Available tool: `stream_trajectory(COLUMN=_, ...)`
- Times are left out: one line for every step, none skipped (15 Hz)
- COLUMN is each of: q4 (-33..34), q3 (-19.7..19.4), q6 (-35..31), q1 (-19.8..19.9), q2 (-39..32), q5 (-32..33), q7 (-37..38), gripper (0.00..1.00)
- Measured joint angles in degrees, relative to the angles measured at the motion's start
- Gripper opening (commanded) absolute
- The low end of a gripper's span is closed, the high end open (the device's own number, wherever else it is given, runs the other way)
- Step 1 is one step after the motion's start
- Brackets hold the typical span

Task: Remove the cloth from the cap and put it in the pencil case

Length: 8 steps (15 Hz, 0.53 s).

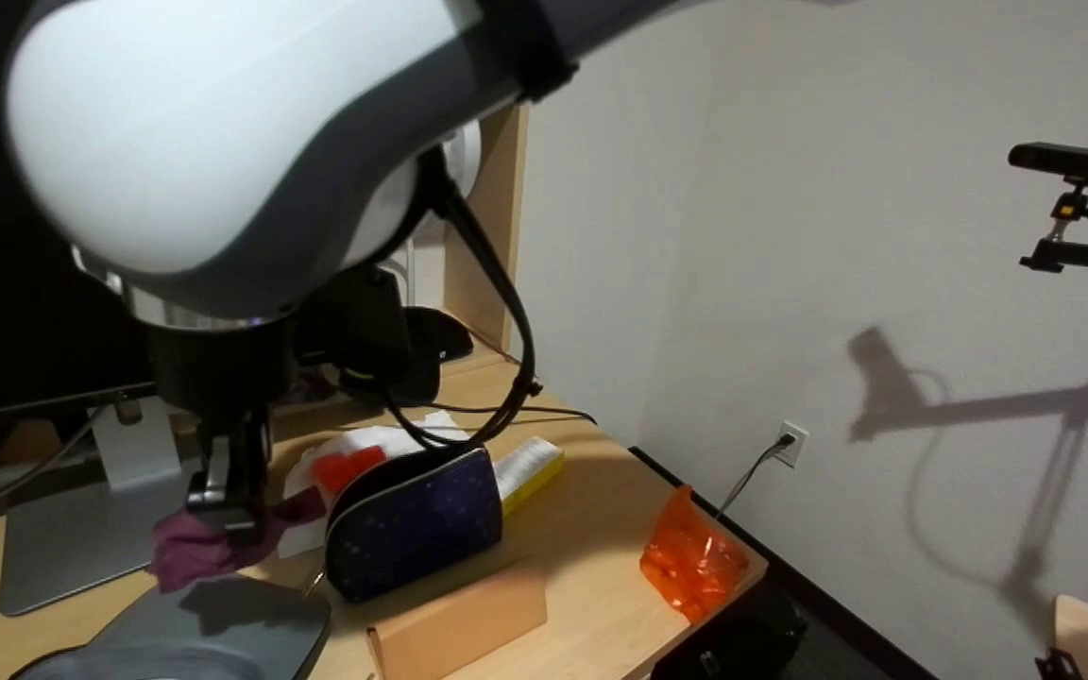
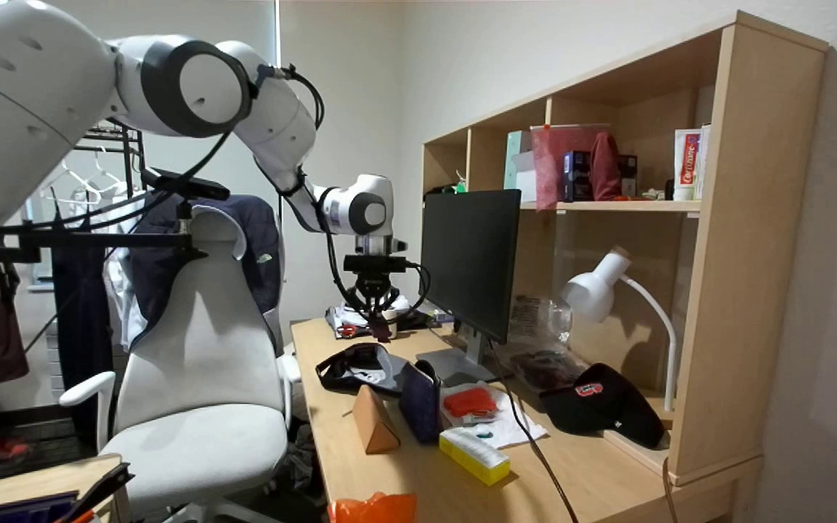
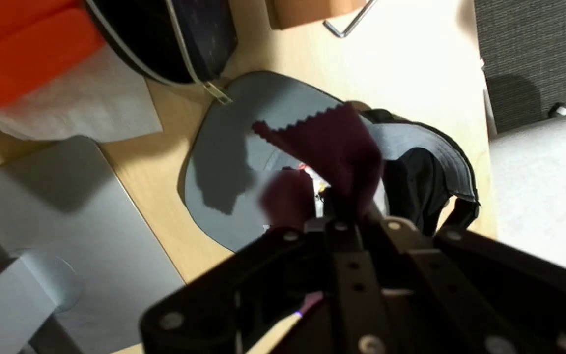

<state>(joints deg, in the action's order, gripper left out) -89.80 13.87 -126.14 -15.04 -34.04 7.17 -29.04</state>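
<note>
A maroon cloth (image 1: 204, 552) with a zigzag-cut edge hangs clamped in a black gripper (image 1: 230, 525), just beside the dark blue pencil case (image 1: 416, 529) it is meant for. The cap (image 2: 364, 372) lies near the pencil case, directly under the dangling fabric, crown down and hollow up — a position that likely made it a ready bowl for the cloth. A shadow across its brim suggests the fabric hangs clear, so the removal looks done and the delivery not yet.

The pencil case stands upright, unzipped along the top, presumably so the cloth can drop in from above. A tan case (image 2: 373, 425) flanks it on one long side and a red object (image 2: 471, 401) on the other, while a yellow-and-white box (image 2: 473, 456) sits near the end away from the cap. That company leaves the mouth as the sensible way in.

The arm (image 2: 269, 123) arches high and bends at the wrist, the gripper pointing down on the cap's side of the pencil case, short of its mouth. The pose suits a level shift across — though loose corners could snag on the zipped rim.
</note>
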Motion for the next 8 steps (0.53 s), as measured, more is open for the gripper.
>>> stream_trajectory(q4=-1.2, q3=-0.5, q6=0.0, q1=0.5, q2=1.1, q5=0.0, q7=0.9, gripper=0.08)
stream_trajectory(q4=-2.4, q3=-1.0, q6=0.1, q1=1.0, q2=2.0, q5=0.0, q7=1.7, gripper=0.09)
stream_trajectory(q4=-3.6, q3=-1.6, q6=0.1, q1=1.4, q2=2.7, q5=0.0, q7=2.3, gripper=0.08)
stream_trajectory(q4=-4.6, q3=-2.1, q6=0.2, q1=1.8, q2=3.3, q5=0.1, q7=2.6, gripper=0.09)
stream_trajectory(q4=-5.6, q3=-2.7, q6=0.4, q1=2.2, q2=3.7, q5=0.2, q7=2.9, gripper=0.08)
stream_trajectory(q4=-6.4, q3=-3.3, q6=0.6, q1=2.3, q2=4.0, q5=0.4, q7=3.2, gripper=0.08)
stream_trajectory(q4=-7.2, q3=-3.9, q6=0.7, q1=2.4, q2=4.2, q5=0.7, q7=3.3, gripper=0.08)
stream_trajectory(q4=-7.7, q3=-4.4, q6=0.9, q1=2.4, q2=4.3, q5=1.1, q7=3.6, gripper=0.08)
